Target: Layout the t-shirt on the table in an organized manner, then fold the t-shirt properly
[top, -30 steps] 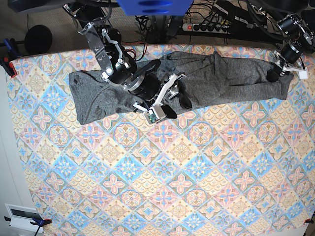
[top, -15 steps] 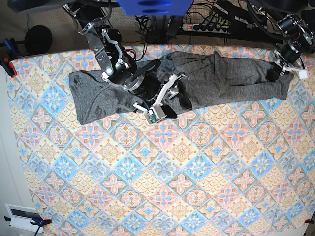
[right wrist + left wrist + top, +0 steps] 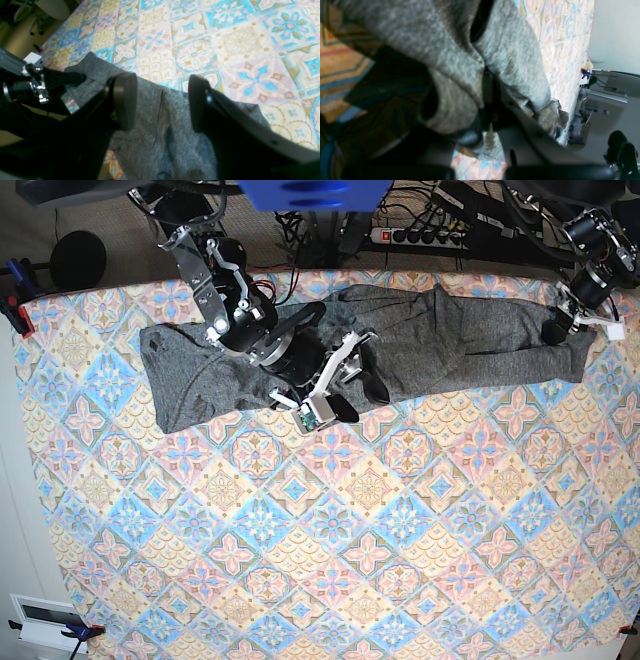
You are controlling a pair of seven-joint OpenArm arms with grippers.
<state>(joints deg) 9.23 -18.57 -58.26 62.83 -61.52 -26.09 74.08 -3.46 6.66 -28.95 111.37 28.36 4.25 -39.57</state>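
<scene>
The dark-grey t-shirt (image 3: 450, 345) lies stretched in a long band along the far side of the table (image 3: 370, 550). My left gripper (image 3: 553, 332) is at the shirt's right end, shut on a bunched fold of the knit. In the left wrist view the t-shirt (image 3: 455, 60) wraps over the dark fingers (image 3: 490, 100). My right gripper (image 3: 352, 387) hovers over the shirt's middle near its front edge, open. In the right wrist view its two fingertips (image 3: 123, 100) straddle bare grey t-shirt (image 3: 160, 140) with nothing between them.
A power strip (image 3: 420, 235) and cables lie beyond the far edge. Clamps (image 3: 15, 310) grip the cloth's left corner, beside a black round object (image 3: 78, 260). A white box (image 3: 45, 620) sits off the near left corner. Patterned cloth (image 3: 225, 37) spreads in front of the shirt.
The left gripper has closed tighter on the shirt's right end. The right arm and the shirt stay almost where they were.
</scene>
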